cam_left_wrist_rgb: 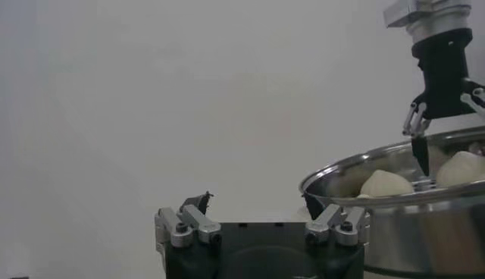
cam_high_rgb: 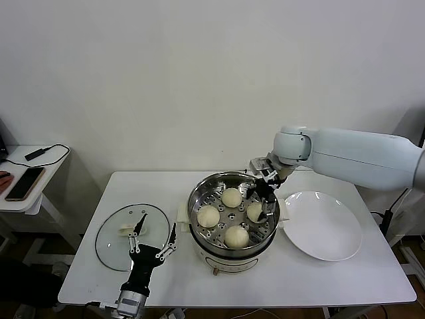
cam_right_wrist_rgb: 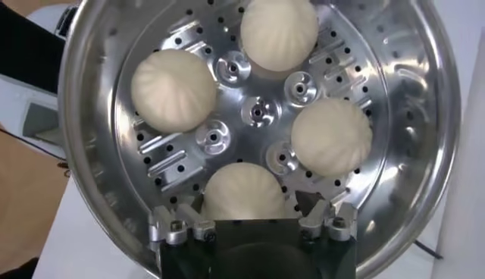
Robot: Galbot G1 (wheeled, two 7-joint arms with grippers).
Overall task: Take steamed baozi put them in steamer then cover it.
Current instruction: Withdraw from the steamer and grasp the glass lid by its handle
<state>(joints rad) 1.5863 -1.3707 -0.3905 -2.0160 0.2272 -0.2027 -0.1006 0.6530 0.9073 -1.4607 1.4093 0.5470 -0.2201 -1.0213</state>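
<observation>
Right gripper (cam_high_rgb: 264, 201) splayed over the fourth baozi (cam_high_rgb: 255, 211) inside the steamer (cam_high_rgb: 199, 193); should lift straight clear; left gripper (cam_high_rgb: 153, 240) open beside it.

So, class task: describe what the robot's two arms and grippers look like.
The right arm has a smooth, pale blue-white rounded shell ending in a silver metal wrist. The right gripper is black with slim jaws and silver linkage bars. The left gripper matches it: black body, silver bolted links, black-tipped jaws, on a silver and black wrist.

Bright, even indoor light with soft shadows; glare streaks the steamer (cam_right_wrist_rgb: 424, 98) wall; the left wrist view is hazy.
</observation>
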